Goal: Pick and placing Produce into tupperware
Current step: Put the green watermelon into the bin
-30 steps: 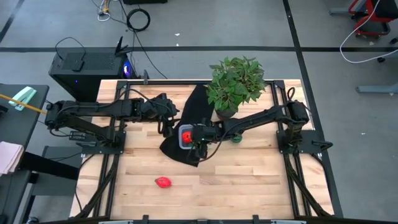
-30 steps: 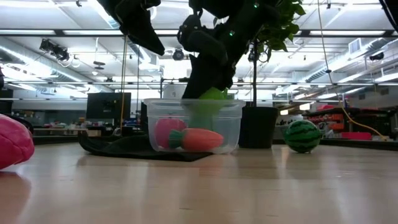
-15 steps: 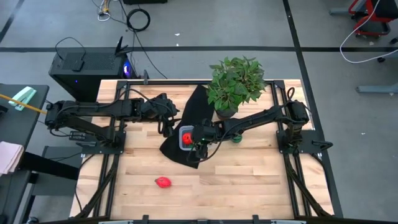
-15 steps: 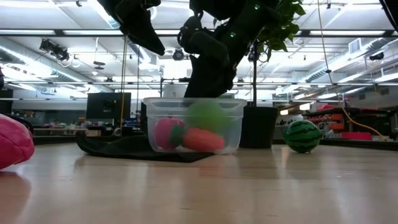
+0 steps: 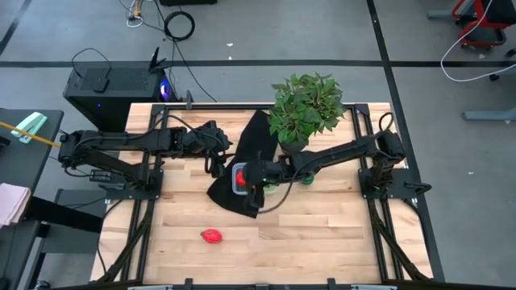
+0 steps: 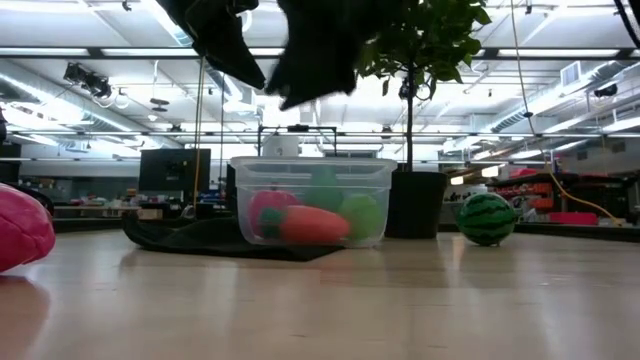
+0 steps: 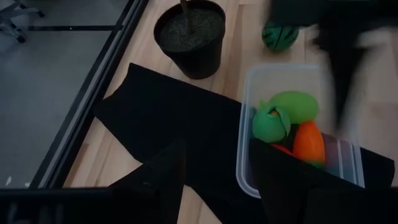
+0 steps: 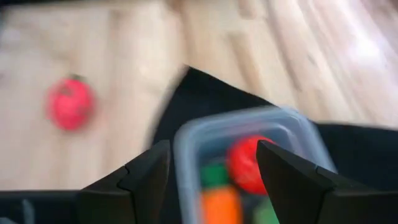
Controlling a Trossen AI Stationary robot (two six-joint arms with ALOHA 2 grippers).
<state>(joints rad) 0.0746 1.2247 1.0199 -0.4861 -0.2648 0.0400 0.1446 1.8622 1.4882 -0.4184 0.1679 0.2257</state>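
Right hand [image 5: 256,187] spread and empty, poised directly over the tupperware [image 6: 310,201], nothing between its fingers [image 8: 137,177]. Just beneath it, inside that clear box: a red fruit [image 8: 247,163], an orange piece [image 7: 309,142] and two bright green pieces [image 7: 292,106], packed against one another. Box resting on the black cloth [image 5: 251,147]. Beyond the right hand, on bare counter [image 5: 322,234]: a second red fruit [image 5: 211,235], well apart. Behind the right hand, beside the potted plant [image 5: 305,109]: the dark green striped ball [image 6: 486,218], near the box but outside it. Left hand [image 5: 216,159] partly spread, grasping nothing, hanging over the cloth just beside the box.
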